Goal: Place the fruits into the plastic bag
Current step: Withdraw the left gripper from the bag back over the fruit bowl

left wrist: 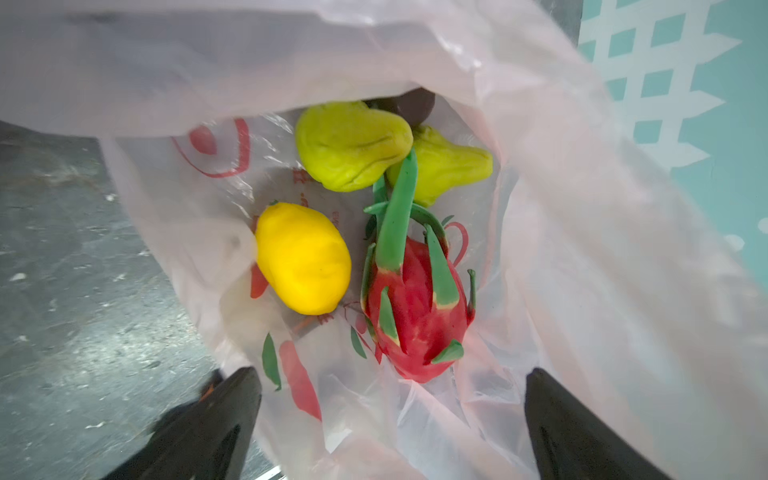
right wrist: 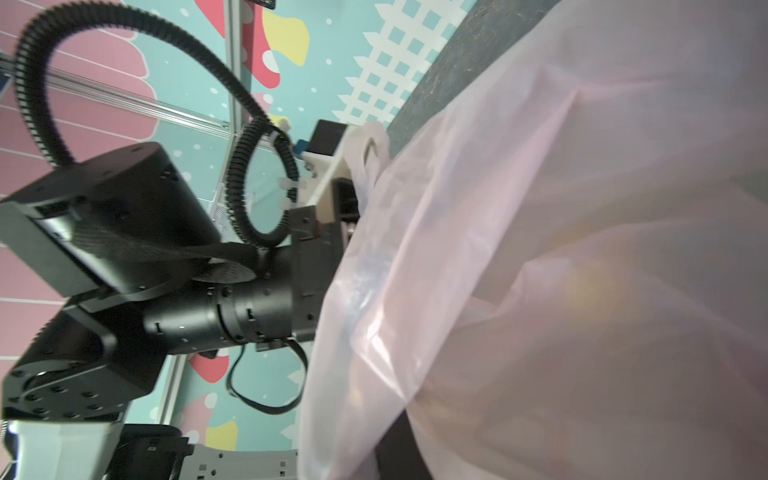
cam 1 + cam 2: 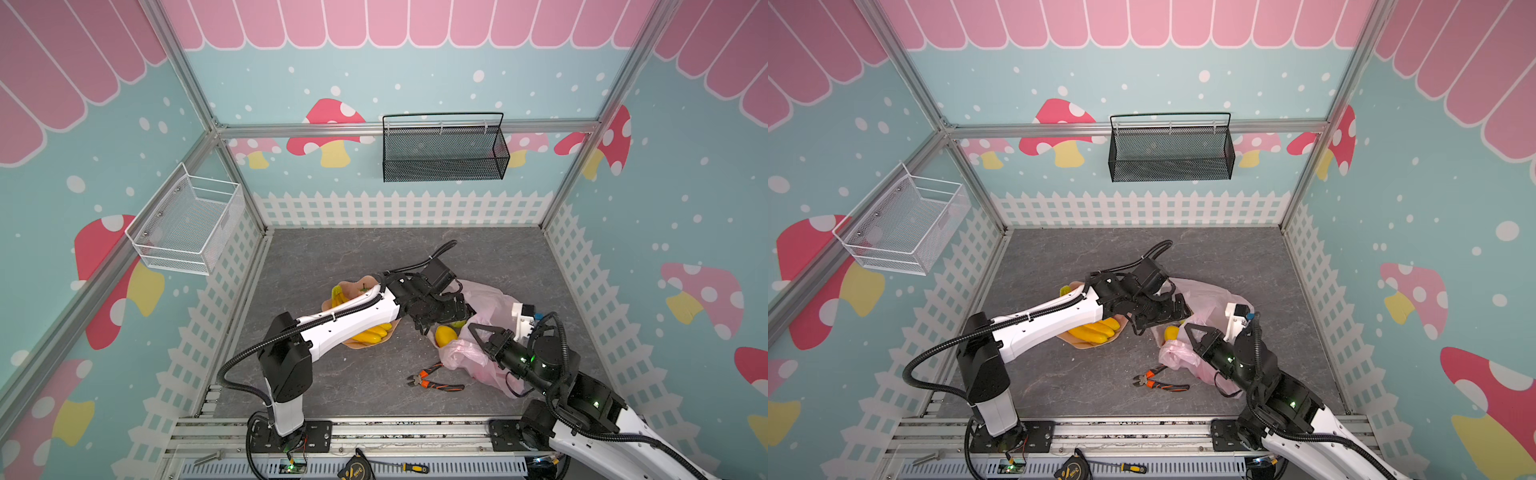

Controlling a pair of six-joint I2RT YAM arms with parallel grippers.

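**Five fruits lying in the bag, bananas sitting on the plate**

The plastic bag (image 1: 582, 249) is lying on the table (image 3: 332, 257), a little right of the middle and toward the near edge, with its mouth gaping toward the left arm. Inside it, in the left wrist view, a yellow lemon (image 1: 302, 258) is resting beside a red dragon fruit (image 1: 415, 307) with green scales. Two bumpy green fruits (image 1: 349, 145) (image 1: 449, 164) are touching each other deeper in, and a dark brown round one (image 1: 415, 106) is peeking out behind them. The lemon is also showing through the mouth in both top views (image 3: 444, 336) (image 3: 1171, 332).

The left pincer (image 1: 390, 376) is hanging over the bag's mouth with its jaws spread wide, gripping nothing. The right pincer (image 3: 478, 330) is pinching the bag's pink rim, jaws closed on the film.

Left of the bag, a banana bunch (image 3: 374, 333) is lying on the peach-coloured wavy plate (image 3: 361, 345), partly hidden under the left arm. Orange-handled pliers (image 3: 436, 380) are lying on the table just beside the bag, on the side toward the near edge.
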